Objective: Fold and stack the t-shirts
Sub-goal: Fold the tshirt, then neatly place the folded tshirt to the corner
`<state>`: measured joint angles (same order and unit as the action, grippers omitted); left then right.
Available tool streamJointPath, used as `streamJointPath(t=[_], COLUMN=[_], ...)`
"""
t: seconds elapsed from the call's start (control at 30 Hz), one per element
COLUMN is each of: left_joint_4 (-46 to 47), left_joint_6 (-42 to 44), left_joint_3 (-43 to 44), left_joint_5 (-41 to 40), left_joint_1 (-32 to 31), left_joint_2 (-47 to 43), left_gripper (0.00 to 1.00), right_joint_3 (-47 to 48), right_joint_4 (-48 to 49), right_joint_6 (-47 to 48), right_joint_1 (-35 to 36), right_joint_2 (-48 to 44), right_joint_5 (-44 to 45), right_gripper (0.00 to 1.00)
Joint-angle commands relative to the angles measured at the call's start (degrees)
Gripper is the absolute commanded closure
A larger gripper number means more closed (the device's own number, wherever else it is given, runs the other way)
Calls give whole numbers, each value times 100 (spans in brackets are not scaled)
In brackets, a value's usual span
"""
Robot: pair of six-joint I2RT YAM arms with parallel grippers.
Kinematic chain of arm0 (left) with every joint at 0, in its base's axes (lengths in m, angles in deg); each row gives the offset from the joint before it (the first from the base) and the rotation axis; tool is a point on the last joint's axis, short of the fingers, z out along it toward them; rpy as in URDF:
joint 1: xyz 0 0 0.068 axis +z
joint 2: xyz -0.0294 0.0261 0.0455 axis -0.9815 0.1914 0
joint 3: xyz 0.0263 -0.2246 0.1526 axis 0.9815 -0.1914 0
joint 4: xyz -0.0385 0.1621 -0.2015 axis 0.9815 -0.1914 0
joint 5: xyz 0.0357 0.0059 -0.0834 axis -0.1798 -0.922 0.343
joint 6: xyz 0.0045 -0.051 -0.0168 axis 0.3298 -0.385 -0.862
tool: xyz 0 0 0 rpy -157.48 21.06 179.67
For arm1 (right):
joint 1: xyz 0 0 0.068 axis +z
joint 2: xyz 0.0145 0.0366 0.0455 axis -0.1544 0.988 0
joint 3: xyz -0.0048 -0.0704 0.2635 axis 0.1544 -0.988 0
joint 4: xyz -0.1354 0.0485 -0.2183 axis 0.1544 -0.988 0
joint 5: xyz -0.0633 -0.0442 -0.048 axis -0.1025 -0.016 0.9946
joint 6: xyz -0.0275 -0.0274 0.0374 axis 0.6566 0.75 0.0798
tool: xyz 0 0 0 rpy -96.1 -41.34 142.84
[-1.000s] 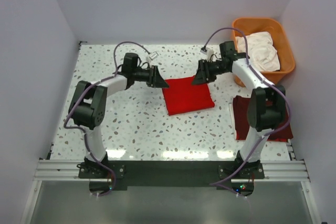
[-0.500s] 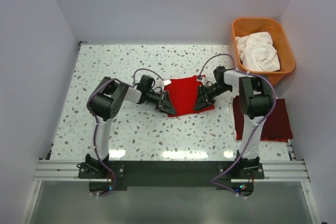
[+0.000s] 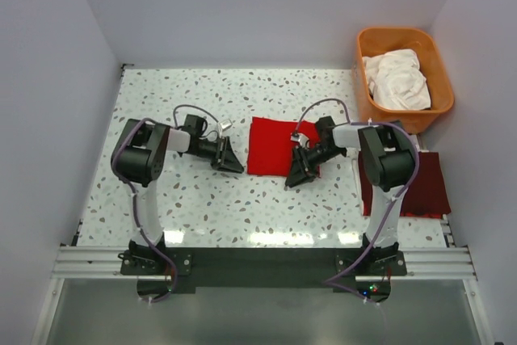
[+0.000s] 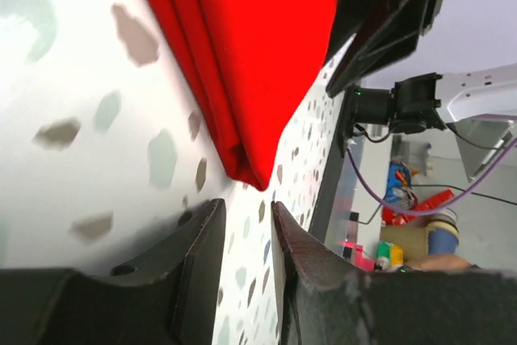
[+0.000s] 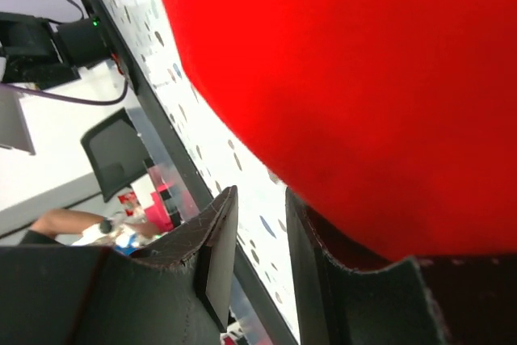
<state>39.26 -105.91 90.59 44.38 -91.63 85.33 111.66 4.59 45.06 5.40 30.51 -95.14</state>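
Observation:
A bright red t-shirt (image 3: 273,145) lies folded into a small rectangle at the middle of the table. My left gripper (image 3: 233,162) sits low on the table just left of the shirt's near left corner. Its jaws stand a narrow gap apart with nothing between them. In the left wrist view (image 4: 246,209) the shirt's folded corner (image 4: 250,171) lies just ahead of the fingertips. My right gripper (image 3: 296,175) is at the shirt's near right corner, jaws slightly apart. In the right wrist view (image 5: 260,199) the red cloth (image 5: 363,78) lies beyond one finger, and bare table shows in the gap.
A dark red folded shirt (image 3: 424,185) lies at the table's right edge, beside the right arm. An orange basket (image 3: 386,40) at the back right holds crumpled white shirts (image 3: 397,78). The speckled table (image 3: 161,103) reaches to white walls on three sides.
Both grippers came from the shirt's far edge towards me. The red shirt is still about the same size. The left gripper has drawn back to the left, off the cloth.

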Motion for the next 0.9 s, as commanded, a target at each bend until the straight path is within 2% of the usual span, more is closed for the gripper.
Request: streamJointPath(t=[0.0,0.03,0.07,0.2,0.23,0.3,0.33,0.4,0.43,0.57,0.63,0.73,0.87], left_joint_4=[-635,-984,-1057,-813,-612,-339,107,670,1213,2254,2727,3160,3486], left_joint_6=[1086,1627,1789,2843,3359,3933,4449,4918,5242,5921,6149,6431,6581], left_joint_3=[-85,12,178,513,531,409,304,-22,-118,-391,-383,-321,-207], left_joint_5=[-820,-872,-1029,-1706,-1916,-2453,-2664,-3340,-3499,-4184,-4370,-4660,-4793], left_joint_1=[273,282,265,-112,-270,-874,-1113,-1770,-1957,-2819,-3232,-3672,-4032], left_joint_2=[-540,-890,-1093,-2173,-2307,-2631,-2712,-2826,-2818,-2459,-2135,-1694,-1219], left_gripper=[64,63,60,51,50,49,48,47,46,44,44,44,44], right_joint_3=[-213,-178,-134,243,279,305,314,332,314,174,51,-186,-459], right_joint_4=[910,701,559,14,-118,-198,-320,-426,-435,-356,-339,-312,-251], right_joint_6=[-224,-171,-109,-73,-82,-108,-117,-239,-327,-793,-961,-1075,-1224], right_joint_1=[242,233,207,-56,-153,-469,-557,-786,-856,-1234,-1314,-1420,-1576], right_joint_2=[-223,-399,-575,-1751,-2172,-2587,-2876,-3089,-3299,-3678,-3740,-3802,-3881], right_joint_5=[642,668,686,992,1124,1588,1756,2073,2414,2952,3050,2989,3076], right_gripper=[64,63,62,55,53,48,47,45,45,36,36,35,27])
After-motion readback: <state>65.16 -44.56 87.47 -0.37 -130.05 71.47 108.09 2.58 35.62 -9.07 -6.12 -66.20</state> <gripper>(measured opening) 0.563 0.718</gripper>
